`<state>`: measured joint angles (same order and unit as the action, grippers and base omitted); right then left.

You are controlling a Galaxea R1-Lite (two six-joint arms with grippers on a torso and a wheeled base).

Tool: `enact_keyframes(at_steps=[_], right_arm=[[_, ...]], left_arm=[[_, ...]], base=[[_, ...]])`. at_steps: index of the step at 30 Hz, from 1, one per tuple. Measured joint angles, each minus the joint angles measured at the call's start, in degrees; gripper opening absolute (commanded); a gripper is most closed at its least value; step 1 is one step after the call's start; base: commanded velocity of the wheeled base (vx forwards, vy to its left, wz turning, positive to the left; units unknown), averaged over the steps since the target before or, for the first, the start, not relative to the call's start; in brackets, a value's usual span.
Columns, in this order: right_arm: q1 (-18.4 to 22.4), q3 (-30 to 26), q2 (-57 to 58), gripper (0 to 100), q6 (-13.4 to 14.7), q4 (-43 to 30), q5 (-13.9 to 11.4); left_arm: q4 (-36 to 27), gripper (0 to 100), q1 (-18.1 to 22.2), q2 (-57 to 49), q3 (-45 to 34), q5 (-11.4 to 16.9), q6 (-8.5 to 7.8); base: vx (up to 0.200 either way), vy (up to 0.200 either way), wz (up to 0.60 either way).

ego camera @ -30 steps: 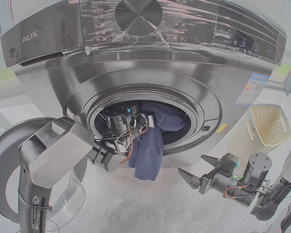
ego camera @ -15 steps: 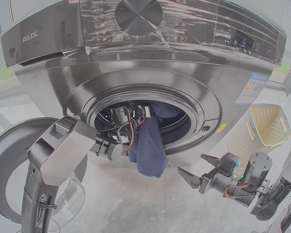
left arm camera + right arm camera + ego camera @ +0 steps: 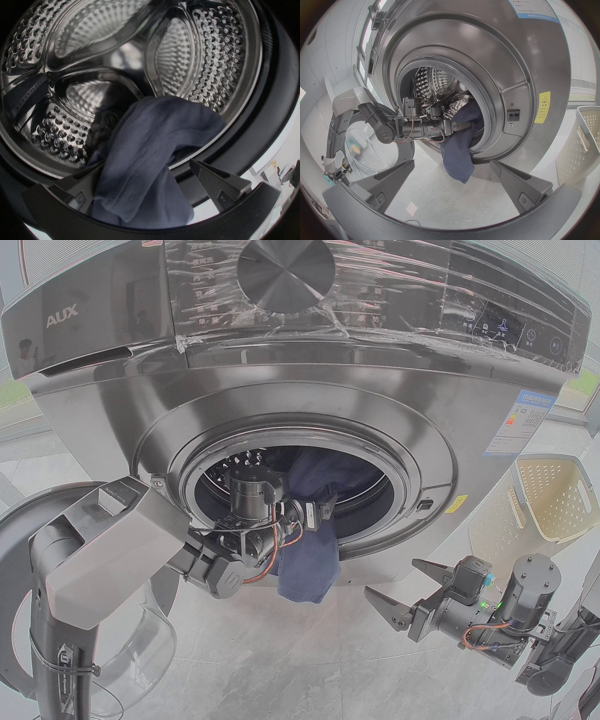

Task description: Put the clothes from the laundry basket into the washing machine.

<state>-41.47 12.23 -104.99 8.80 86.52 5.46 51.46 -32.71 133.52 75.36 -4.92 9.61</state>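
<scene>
You had the navy garment (image 3: 309, 552) half out of the washing machine (image 3: 375, 396), draped over its door rim (image 3: 375, 540). Your left gripper (image 3: 147, 162) sat spread wide around it, maybe touching cloth. Right gripper (image 3: 391, 577) gaped wide, nearer, left of the laundry basket (image 3: 556, 502).

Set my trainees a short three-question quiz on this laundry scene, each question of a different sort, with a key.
1. True or false: the dark blue garment lies wholly inside the drum.
2. On which side of the washing machine does the laundry basket stand? A) the robot's left B) the robot's right C) on top of it
3. Fill in: the fingers of the right tool are ____.
Key: 1 false; 2 B; 3 open.
</scene>
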Motion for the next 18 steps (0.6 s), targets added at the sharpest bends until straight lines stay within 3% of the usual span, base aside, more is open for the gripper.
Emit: enact_keyframes(at_steps=[4,5,18], right_arm=[[-0.41,-0.02,0.00,100,0.04,-0.02,0.06],[-0.45,0.00,0.02,100,0.04,0.00,0.06],[-0.69,0.45,0.02,100,0.00,0.35,0.01]], left_arm=[[-0.52,100,-0.34,-0.34,-1.99,0.69,-0.15],[-0.52,0,-0.41,-0.17,-2.01,0.77,-0.22],[-1.48,0,-0.04,4.16,4.10,0.41,-0.63]], base=[[0.000,0.000,0.00],[0.000,0.000,0.00],[0.000,0.000,0.00]])
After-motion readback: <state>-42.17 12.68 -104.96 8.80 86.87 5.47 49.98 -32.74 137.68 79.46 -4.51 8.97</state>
